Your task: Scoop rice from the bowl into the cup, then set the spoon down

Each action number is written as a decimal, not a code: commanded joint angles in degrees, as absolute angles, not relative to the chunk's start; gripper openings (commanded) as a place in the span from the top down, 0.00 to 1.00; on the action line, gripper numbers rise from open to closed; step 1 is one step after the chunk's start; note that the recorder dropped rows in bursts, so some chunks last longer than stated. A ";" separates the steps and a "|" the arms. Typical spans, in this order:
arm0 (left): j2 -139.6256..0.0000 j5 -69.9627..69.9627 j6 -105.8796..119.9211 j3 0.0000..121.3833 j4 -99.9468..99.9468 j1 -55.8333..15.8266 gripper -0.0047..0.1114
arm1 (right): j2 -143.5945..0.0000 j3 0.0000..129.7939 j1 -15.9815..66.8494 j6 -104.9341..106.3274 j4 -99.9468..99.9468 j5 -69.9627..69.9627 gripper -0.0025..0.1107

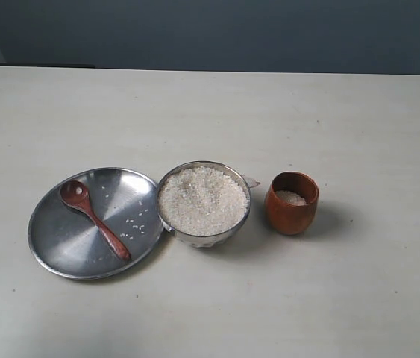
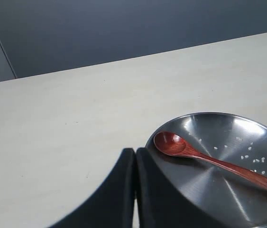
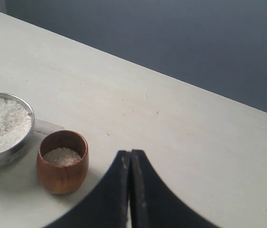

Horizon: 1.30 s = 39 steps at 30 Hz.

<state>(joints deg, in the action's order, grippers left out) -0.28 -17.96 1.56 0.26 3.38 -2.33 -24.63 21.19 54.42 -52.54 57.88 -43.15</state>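
Left fingers [image 2: 119, 190], right fingers [image 3: 116, 190] pressed together, empty; one spoon [image 1: 94, 218], plate [image 1: 53, 246], bowl [image 1: 195, 240], cup [image 1: 290, 212].

Spoon [image 1: 94, 218] on plate [image 1: 57, 246]; bowl [image 1: 204, 237] between plate, cup [image 1: 292, 211].

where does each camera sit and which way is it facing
exterior view: off the arms, looking down at the plate, spoon, bowl, cup; no arm shows.
left wrist view: on the left arm, looking past the shut left end effector to plate and spoon.
right wrist view: on the right arm, past the shut right end effector to cup and bowl.
Shared: both wrist views catch the bowl.
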 commanded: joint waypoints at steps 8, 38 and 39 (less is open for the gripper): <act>0.00 -17.31 1.49 0.00 3.77 -2.45 0.96 | -23.93 20.89 51.03 -55.32 56.46 -41.86 0.98; 0.00 -17.31 1.49 0.00 3.77 -2.45 0.96 | -16.14 19.16 22.13 -57.02 38.93 -9.29 0.98; 0.00 -17.31 1.49 0.00 3.77 -2.45 0.96 | -16.14 19.16 22.13 -54.33 36.64 -9.67 0.98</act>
<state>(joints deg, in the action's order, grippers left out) -0.28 -17.96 1.66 0.26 3.38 -2.33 -16.55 19.54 22.46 -58.35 39.96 -10.16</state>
